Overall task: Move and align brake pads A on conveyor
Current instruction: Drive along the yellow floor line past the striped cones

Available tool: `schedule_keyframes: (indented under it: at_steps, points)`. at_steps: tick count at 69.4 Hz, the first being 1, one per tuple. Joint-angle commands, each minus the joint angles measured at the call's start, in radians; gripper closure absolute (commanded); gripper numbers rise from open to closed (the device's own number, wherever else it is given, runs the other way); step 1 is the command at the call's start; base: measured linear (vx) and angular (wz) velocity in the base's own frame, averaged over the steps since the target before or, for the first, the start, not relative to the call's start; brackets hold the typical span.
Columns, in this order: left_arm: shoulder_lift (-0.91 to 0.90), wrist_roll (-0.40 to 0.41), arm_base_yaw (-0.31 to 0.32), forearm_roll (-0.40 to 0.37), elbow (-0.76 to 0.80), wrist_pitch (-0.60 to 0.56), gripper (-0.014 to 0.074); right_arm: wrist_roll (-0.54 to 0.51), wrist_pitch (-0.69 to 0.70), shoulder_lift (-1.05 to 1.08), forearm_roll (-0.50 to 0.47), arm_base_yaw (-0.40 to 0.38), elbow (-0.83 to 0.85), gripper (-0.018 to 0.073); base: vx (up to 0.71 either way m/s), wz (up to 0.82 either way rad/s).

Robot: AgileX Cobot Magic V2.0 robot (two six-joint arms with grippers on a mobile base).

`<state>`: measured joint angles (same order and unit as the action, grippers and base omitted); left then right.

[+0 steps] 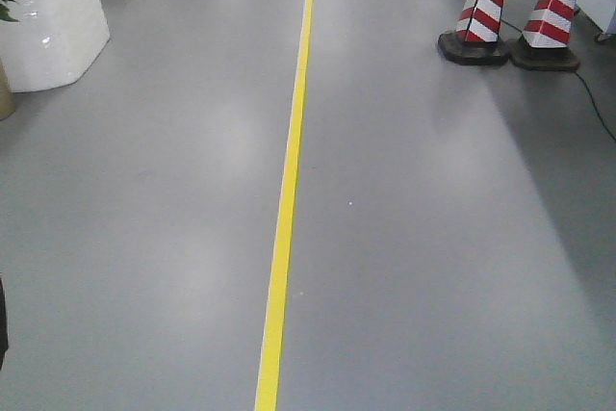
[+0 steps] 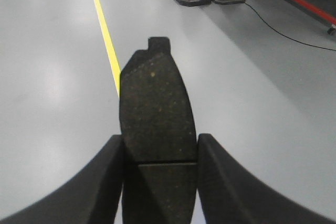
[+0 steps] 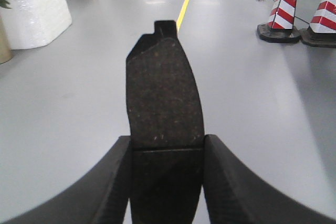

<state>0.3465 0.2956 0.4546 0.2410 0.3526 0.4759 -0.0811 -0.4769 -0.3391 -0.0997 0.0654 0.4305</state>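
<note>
My left gripper (image 2: 160,166) clamps 1 brake pad (image 2: 156,103), my right gripper (image 3: 167,166) the 2nd brake pad (image 3: 164,93); both seem centred, so I'd carry them level.

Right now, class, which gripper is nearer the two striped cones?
Right, probably. The right gripper, shut on a brake pad, views the striped cones large, ahead-right. The left gripper, holding another pad, views them smaller, farther ahead-right.

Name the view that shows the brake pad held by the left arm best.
Left wrist view: the left brake pad fills the centre, clamped between the jaws, groove visible. The right wrist view shows only the other pad; the front view shows floor, no pad.
</note>
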Motion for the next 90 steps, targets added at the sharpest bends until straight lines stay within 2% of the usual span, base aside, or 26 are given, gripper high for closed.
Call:
schedule_keyframes:
  at_steps: [1,90]
  points:
    - [0.005,0.007,0.005,0.01,0.03,-0.092,0.0603,-0.003,0.096,-0.006,0.0,-0.005,0.031,0.0564,0.69,-0.14]
    - [0.005,0.007,0.005,0.011,0.03,-0.092,0.0603,-0.004,0.097,-0.006,0.0,-0.005,0.031,0.0564,0.72,-0.06]
